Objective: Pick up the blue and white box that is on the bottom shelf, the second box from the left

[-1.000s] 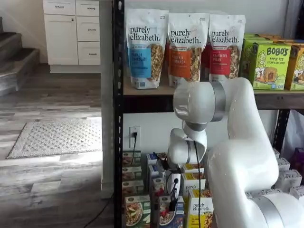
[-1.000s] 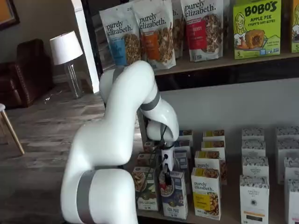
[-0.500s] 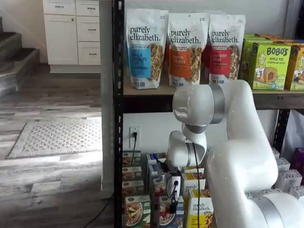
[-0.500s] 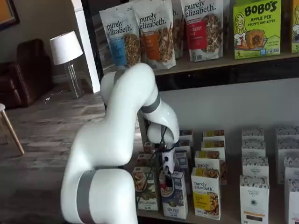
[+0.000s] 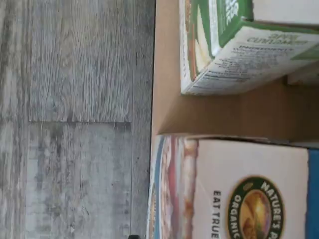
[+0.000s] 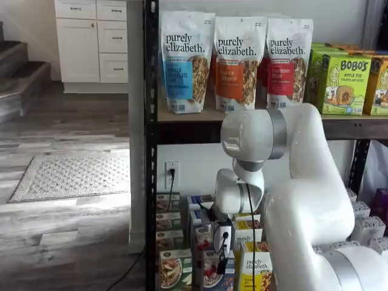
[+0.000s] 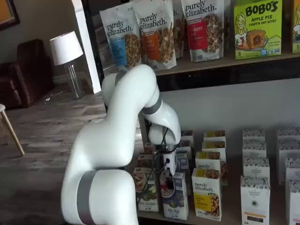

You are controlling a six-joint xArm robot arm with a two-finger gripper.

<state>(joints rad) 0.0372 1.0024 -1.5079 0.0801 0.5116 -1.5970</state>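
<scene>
Grey plank flooring is showing past the bottom shelf (image 7: 225, 213) edge while you are hovering the claw (image 7: 167, 180) right over the blue and white box (image 7: 175, 196) in the front row, lining up a top-down grasp; whether it is parted or closed, I cannot tell.

Glossy white arm (image 6: 303, 182), grey joint bands, black cable (image 6: 250, 230)

Blue and white box (image 7: 175, 202): white top, dark blue lower part with a bowl-and-red-berries picture (green oval logo on its top in the wrist view); neighbours are a green-trimmed carton (image 7: 146, 190) and a yellow-and-white carton (image 7: 206, 194); arm (image 7: 123, 136) glossy white.
</scene>
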